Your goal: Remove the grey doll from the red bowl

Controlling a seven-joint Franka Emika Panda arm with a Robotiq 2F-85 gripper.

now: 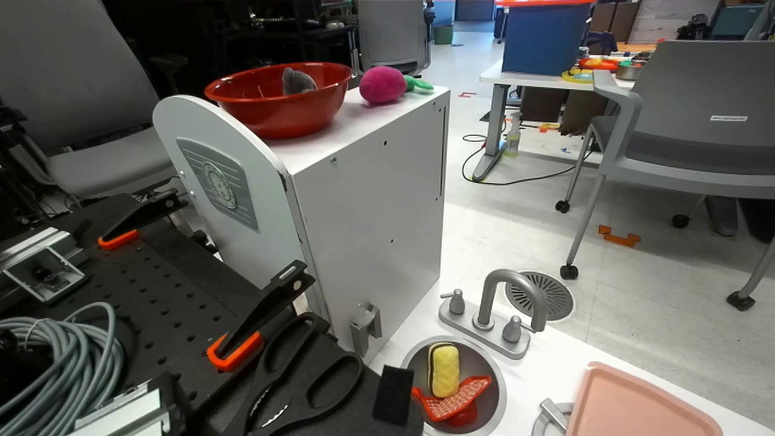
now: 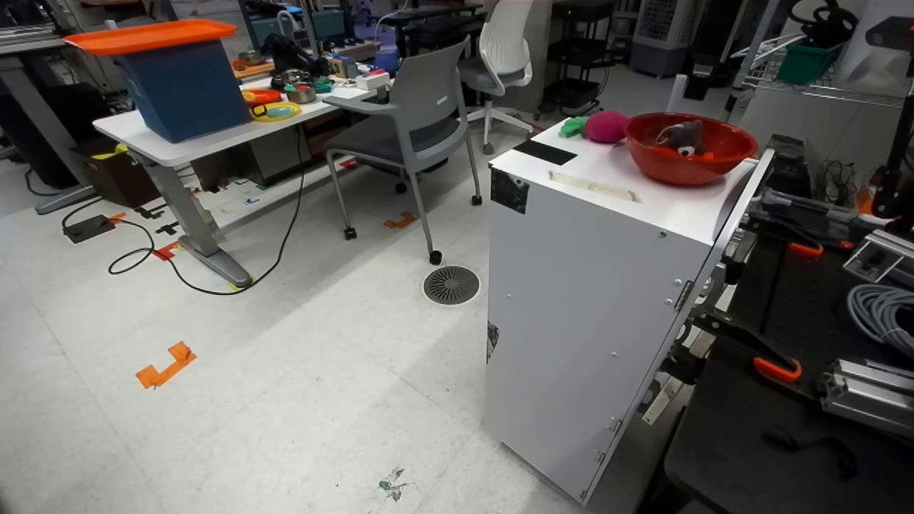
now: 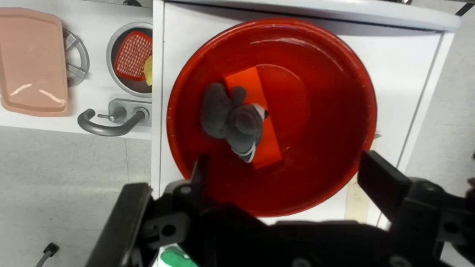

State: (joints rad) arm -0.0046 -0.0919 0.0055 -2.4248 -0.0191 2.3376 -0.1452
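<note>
Looks like the approach: gripper (image 3: 285, 163) spread wide, nothing held! Doll (image 3: 243, 124) below it in bowl (image 3: 328, 100); should centre, then descend.

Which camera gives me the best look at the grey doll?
The wrist view: it shows the grey doll from above, large, with nothing in front. Both exterior views show it much smaller, at a slant, inside the red bowl.

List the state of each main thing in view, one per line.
hand: open, gripping nothing
grey doll: inside the red bowl, ungripped
red bowl: upright, also holding an orange piece
pink plush: outside the bowl
sink: holding a yellow item and red items
blue bin: topped by an orange tray or lid
grey cable: coiled
</note>
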